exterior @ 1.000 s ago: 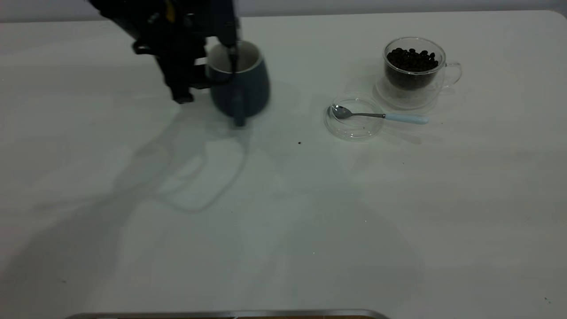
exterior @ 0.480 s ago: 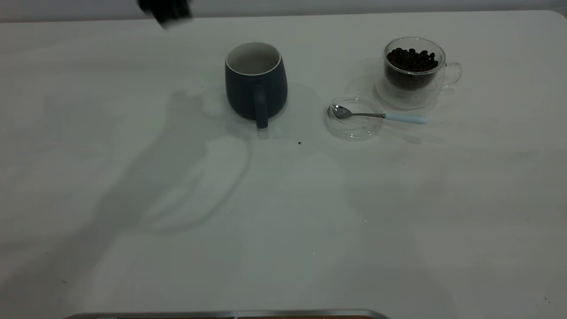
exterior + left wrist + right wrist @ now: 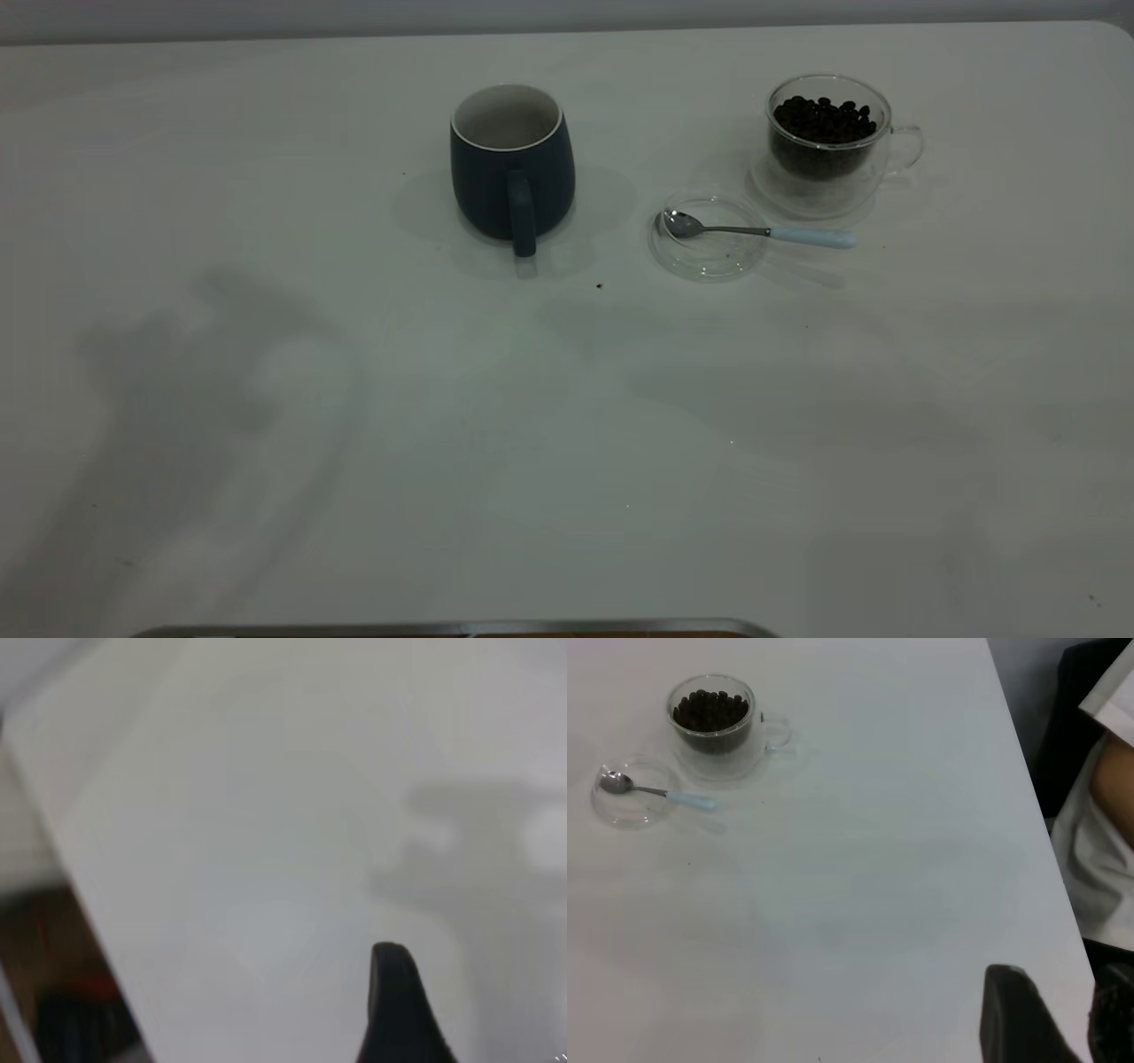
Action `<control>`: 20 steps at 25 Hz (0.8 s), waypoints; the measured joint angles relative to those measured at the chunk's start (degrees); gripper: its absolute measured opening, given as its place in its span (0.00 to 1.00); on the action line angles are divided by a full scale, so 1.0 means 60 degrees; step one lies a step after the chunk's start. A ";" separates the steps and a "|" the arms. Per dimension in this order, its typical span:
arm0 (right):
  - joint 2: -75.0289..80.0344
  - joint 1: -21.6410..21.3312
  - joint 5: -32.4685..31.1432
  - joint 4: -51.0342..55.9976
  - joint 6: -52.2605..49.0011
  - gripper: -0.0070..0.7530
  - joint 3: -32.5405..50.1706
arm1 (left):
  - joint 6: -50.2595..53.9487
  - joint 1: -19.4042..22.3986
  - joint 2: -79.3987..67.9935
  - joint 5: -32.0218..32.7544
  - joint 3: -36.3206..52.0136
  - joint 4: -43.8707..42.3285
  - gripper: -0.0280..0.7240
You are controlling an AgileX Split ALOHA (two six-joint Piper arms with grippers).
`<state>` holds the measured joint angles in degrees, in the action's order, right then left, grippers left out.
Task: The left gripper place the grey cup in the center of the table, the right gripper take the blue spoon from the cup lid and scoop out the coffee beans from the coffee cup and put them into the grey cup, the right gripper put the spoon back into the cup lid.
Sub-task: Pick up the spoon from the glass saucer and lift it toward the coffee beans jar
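Slate-grey cup [image 3: 512,168] upright mid-surface, released | blue spoon [image 3: 762,232]: bowl in glass cup lid [image 3: 707,237], handle overhanging toward coffee cup [image 3: 828,142] | judged light, slippery; pinch the handle | right hand [image 3: 1050,1014] far off, fingers apart; left hand open and empty, raised over the table

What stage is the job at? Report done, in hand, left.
Done: the grey cup stands upright and alone near the table centre. In hand: nothing; neither gripper touches anything. Left: the blue spoon lies on the cup lid, the coffee beans fill the coffee cup; scooping and spoon return remain.
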<state>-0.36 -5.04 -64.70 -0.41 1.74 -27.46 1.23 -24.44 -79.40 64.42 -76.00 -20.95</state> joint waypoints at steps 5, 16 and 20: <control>0.0000 0.0000 0.0007 0.0000 0.0000 0.32 0.0000 | 0.0310 0.0000 0.1831 0.0399 0.0013 0.0175 0.74; 0.0000 0.0000 0.0007 0.0000 0.0000 0.32 0.0000 | 0.0226 0.0000 0.6311 0.0399 0.2851 0.2895 0.74; 0.0000 0.0000 0.0007 0.0000 0.0000 0.32 0.0000 | 0.0174 0.0000 0.8063 0.0399 0.4703 0.3237 0.74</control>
<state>-0.36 -5.04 -64.66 -0.41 1.74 -27.46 2.28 -24.44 -31.02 66.81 -47.78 -1.53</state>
